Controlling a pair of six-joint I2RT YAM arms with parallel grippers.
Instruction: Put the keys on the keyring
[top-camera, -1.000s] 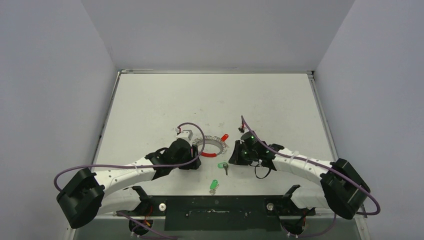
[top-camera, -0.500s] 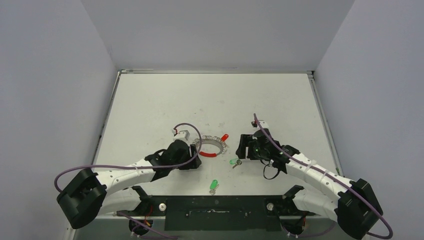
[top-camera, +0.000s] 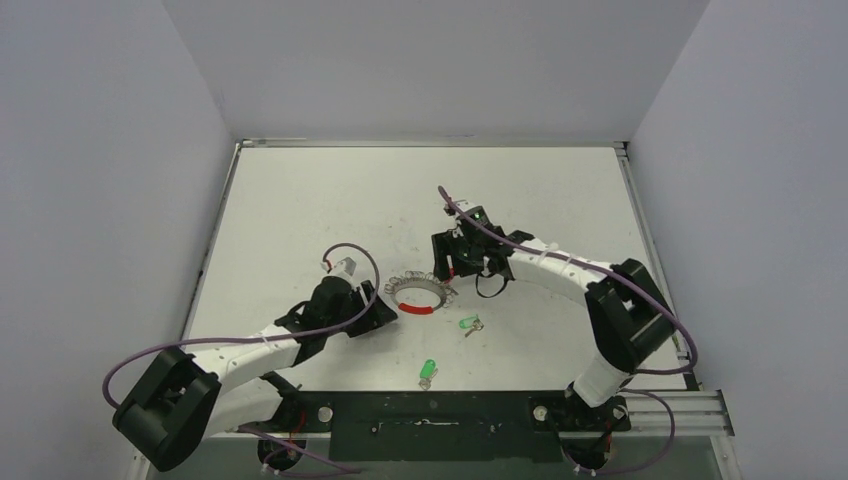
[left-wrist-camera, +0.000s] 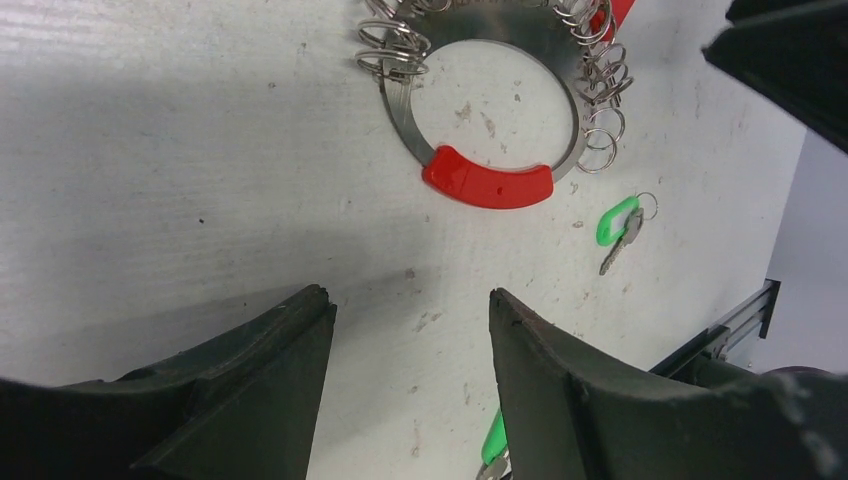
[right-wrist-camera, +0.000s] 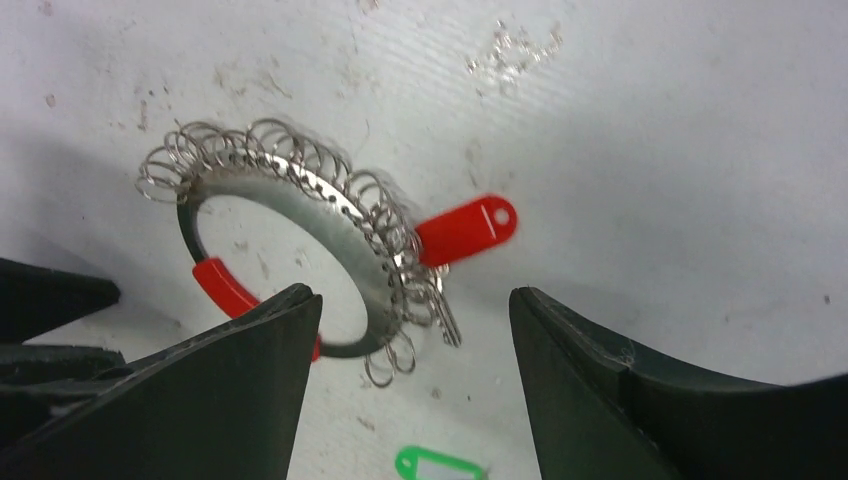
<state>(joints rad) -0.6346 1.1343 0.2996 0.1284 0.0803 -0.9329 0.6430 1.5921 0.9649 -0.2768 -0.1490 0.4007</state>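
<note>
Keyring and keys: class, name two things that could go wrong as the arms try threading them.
All three keys lie unheld on the table; a pinch may skid them away. Small loops and a red tag crowd the keyring, so the open right gripper above might snag those.

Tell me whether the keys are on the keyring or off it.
Off. All three keys lie loose on the table, the red-tagged one against the keyring.
</note>
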